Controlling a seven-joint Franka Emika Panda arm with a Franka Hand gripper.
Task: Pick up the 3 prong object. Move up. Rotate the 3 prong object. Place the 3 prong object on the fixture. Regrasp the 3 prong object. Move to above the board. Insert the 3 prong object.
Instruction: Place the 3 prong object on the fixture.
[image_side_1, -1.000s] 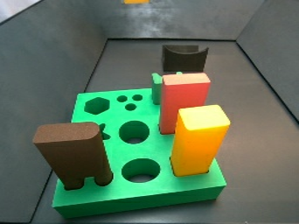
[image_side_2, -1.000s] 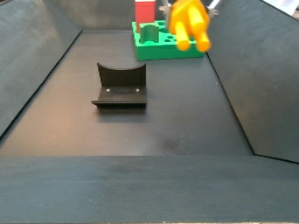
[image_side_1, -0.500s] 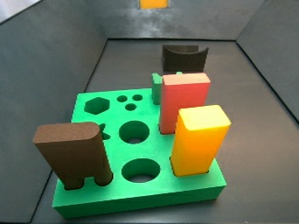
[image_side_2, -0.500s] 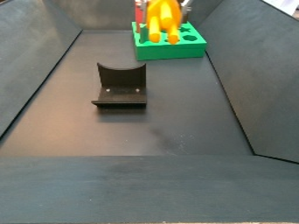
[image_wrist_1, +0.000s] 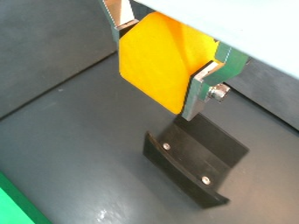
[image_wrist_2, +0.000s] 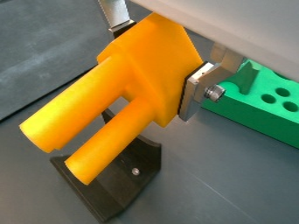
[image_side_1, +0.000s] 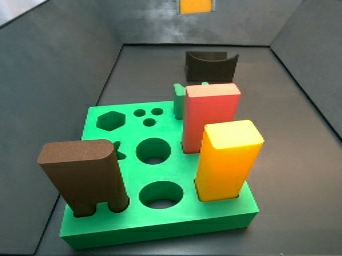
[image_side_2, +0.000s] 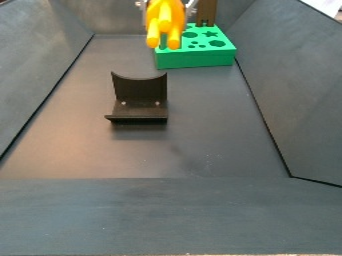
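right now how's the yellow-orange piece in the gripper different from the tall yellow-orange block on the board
The 3 prong object has a pointed body with round prongs; the tall yellow-orange block is a plain rectangular post. The 3 prong object hangs in the air, clamped in the gripper above the fixture; the block stands upright on the green board. In a side view the 3 prong object points its prongs downward. Both share the same yellow-orange colour.

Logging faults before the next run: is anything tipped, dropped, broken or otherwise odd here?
Nothing stands out. The end effector holds the 3 prong object in the air, prongs clear of everything. The fixture stands upright on the floor, empty. On the board, the blocks stand straight.
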